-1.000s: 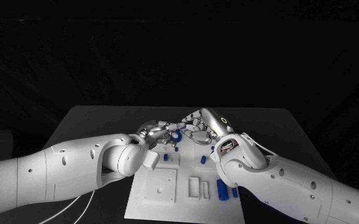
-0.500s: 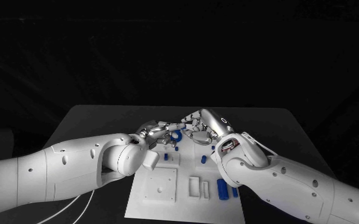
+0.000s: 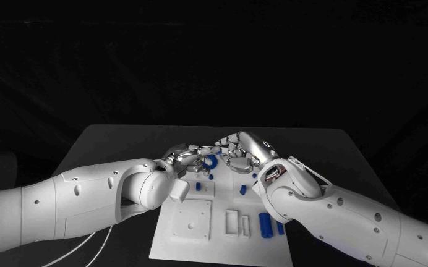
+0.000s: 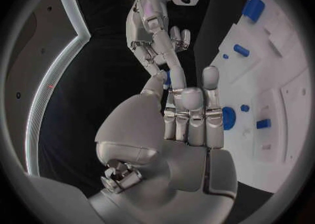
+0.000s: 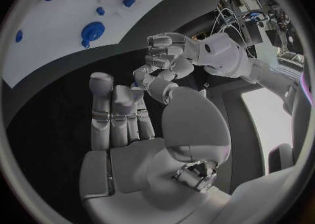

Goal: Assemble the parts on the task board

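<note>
Over the far end of the white task board my two hands meet fingertip to fingertip. The left hand pinches a small blue part between thumb and a finger. The right hand reaches in from the other side, and its fingertips touch that part; whether they grip it I cannot tell. The right wrist view shows the right hand with fingers stretched toward the left hand. A blue ring lies on the board just under the hands.
More blue parts lie on the board: a long block near the front right, a small peg and another peg mid-board. A raised white square plate sits front left. Black table surrounds the board.
</note>
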Motion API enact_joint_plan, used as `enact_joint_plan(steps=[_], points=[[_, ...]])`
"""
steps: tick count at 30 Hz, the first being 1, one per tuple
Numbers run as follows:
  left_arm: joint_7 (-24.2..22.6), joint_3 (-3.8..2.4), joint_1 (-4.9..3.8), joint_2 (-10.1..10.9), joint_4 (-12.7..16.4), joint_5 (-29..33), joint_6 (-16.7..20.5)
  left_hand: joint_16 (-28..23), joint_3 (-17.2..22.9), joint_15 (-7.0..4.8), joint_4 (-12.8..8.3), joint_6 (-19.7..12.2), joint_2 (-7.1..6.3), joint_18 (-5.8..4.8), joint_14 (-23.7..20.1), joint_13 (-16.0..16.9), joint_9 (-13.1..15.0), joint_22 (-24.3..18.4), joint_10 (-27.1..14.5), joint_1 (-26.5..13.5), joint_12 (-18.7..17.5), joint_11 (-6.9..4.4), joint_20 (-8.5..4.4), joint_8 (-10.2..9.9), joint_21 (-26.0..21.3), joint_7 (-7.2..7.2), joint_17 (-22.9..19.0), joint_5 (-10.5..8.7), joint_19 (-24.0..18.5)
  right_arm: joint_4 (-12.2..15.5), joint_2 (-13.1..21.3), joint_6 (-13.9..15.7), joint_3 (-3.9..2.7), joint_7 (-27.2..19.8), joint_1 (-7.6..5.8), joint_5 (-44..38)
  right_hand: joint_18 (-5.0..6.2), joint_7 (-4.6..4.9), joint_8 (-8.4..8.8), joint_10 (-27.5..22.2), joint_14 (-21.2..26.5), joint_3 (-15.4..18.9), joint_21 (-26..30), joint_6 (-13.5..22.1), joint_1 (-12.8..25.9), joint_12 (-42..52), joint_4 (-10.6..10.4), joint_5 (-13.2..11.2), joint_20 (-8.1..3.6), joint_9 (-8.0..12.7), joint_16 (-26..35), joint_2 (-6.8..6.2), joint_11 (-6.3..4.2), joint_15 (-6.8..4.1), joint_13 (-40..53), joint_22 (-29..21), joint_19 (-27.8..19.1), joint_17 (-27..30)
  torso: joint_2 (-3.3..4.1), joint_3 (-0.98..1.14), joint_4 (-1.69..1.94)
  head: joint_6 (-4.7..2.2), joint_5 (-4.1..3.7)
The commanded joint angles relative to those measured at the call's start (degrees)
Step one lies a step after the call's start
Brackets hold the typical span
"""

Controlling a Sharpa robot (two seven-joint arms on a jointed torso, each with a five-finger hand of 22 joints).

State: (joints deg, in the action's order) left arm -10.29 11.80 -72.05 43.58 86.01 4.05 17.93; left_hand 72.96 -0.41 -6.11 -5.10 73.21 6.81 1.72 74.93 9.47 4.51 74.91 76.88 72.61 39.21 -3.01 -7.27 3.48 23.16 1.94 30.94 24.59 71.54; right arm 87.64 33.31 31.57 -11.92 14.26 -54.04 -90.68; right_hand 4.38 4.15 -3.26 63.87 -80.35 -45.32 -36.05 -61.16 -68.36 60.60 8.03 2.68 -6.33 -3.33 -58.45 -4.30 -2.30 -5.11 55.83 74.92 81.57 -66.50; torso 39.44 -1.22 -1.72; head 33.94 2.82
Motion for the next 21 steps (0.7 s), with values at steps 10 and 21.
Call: enact_joint_plan(steps=[10,21], points=[[-1.1,-0.09,-0.09,0.2,0.0,0.1,0.0,-0.2,5.2,-0.03,-4.8,0.6,0.19,-0.42,0.2,-0.1,0.2,1.1,-0.2,-0.4,-0.3,0.00,0.03,0.2,0.4,-0.24,0.1,0.00,-0.5,0.0,0.5,5.5,0.02,2.0,0.11,-0.2,1.80,2.37,-0.35,1.0,-0.5,33.9,1.5,2.6,-6.1,1.7,-6.0,1.0,2.41,-0.3,-1.3,-5.72,3.17,2.18,-3.0,3.6,1.5,1.8,0.01,0.04,-0.03,-0.26,0.11],[-1.2,-0.07,-0.08,0.1,0.1,0.1,0.2,-0.2,5.4,-0.02,-4.9,0.5,0.28,-0.41,0.2,0.0,0.1,1.1,-0.2,-0.3,-0.2,0.03,0.04,0.2,0.5,-0.21,0.2,-0.42,-0.6,0.3,0.5,5.7,0.02,4.0,0.21,-1.4,1.56,1.57,-0.28,1.1,-0.5,35.1,1.8,-0.9,-6.0,2.2,-6.7,1.4,2.11,-0.3,-1.9,-5.82,2.66,1.80,-3.9,3.8,1.9,2.2,0.01,0.01,-0.04,-0.20,0.06]])
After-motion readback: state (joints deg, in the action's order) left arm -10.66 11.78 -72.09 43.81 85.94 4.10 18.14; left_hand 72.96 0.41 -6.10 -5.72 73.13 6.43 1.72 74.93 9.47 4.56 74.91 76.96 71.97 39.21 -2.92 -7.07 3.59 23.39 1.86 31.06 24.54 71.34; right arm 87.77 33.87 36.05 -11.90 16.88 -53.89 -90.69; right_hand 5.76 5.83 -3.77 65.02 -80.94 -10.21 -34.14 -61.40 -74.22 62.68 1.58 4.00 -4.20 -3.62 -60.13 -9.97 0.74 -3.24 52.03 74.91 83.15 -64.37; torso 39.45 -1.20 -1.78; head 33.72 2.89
